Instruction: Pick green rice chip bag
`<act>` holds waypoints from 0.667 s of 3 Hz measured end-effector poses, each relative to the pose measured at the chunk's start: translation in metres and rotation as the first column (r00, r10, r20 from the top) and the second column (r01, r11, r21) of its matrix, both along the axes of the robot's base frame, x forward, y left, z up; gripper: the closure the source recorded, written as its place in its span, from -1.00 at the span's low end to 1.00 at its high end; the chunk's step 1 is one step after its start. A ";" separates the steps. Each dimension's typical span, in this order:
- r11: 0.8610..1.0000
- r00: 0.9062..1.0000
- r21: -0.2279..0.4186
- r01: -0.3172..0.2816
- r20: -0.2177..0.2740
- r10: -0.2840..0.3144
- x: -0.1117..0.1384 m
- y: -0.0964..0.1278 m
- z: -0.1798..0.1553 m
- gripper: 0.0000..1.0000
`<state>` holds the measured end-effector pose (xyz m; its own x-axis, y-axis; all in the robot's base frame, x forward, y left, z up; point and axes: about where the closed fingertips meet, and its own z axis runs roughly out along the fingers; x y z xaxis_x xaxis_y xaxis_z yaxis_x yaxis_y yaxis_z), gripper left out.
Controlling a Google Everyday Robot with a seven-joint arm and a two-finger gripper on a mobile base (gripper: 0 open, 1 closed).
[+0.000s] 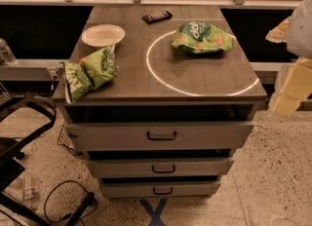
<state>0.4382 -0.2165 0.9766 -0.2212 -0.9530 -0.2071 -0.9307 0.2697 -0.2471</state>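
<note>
A white plate [103,35] sits near the back left corner of the table [131,81]. A small dark bar [157,16] lies at the back edge, near the middle. A lime bag [90,71] lies crumpled at the front left corner and sticks out past the left edge. A thin ring of light [147,62] shines on the right half of the top. Under the top are three drawers [162,135]. On the floor are a black cord [63,203] and a blue tape cross [155,211].

On the counter [195,76] the rice chip bag [201,37] lies back right, a plate [103,35] back left, a candy bar [156,16] behind between them, a second bag [90,71] at the front left edge, the end effector [288,96] beyond the right side
</note>
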 end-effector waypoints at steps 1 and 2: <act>1.000 1.000 0.000 0.000 0.000 0.000 0.000 0.000 0.000 -1.00; 1.000 0.999 -0.028 0.003 0.032 -0.002 0.011 0.005 0.002 -1.00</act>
<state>0.4492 -0.2111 0.9787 -0.2174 -0.9579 -0.1877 -0.9214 0.2649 -0.2844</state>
